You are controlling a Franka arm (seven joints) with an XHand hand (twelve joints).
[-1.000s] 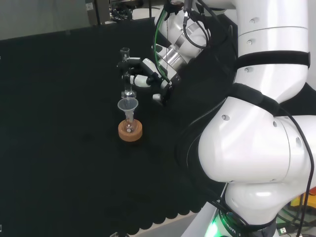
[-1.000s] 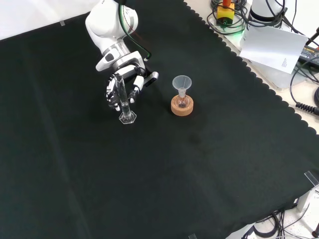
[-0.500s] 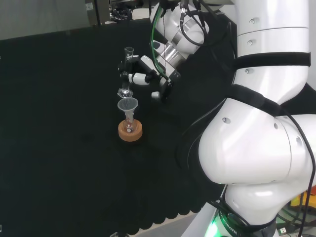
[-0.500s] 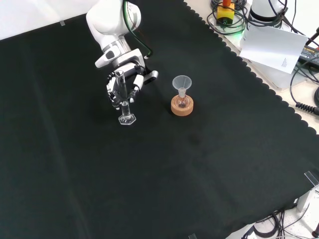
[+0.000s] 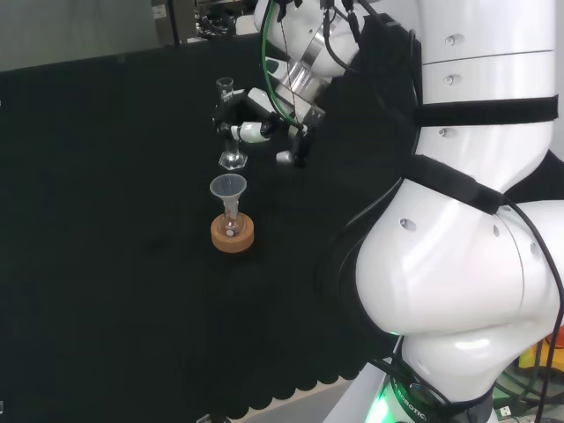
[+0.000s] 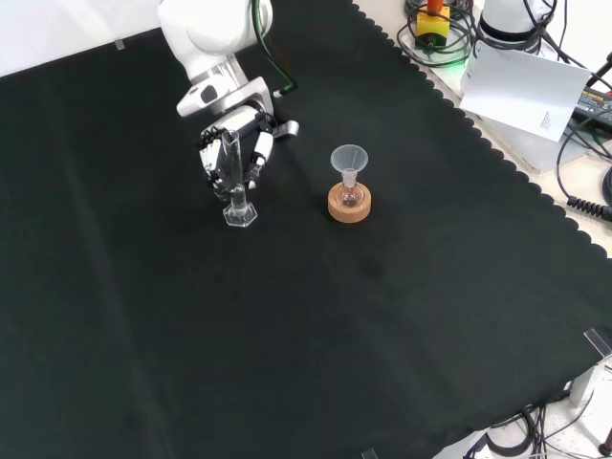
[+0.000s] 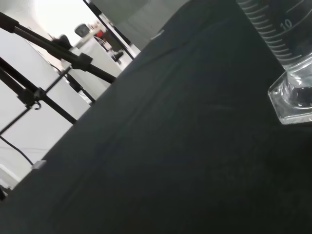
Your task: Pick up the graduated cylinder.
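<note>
Black cloth (image 6: 316,325) covers most of the bench, with a scalloped edge running down the right side of the front view; beyond that edge lie cables and a white sheet of paper (image 6: 521,91) in the upper right corner. Large white links of the arm (image 5: 458,264) take up the right side of the head view. Near the upper left of the front view, the black and white hand (image 6: 234,143) reaches down from the top with its fingers curled around a graduated cylinder (image 6: 232,177). That cylinder is a slim tube of clear glass, held roughly upright, with printed scale lines on its wall and a flat angular foot at the bottom; whether the foot touches the cloth cannot be told. To its right in the front view, well apart from the hand, a cork ring (image 6: 349,203) holds a small clear flask (image 6: 349,194) with a clear funnel (image 6: 349,158) in its neck.
</note>
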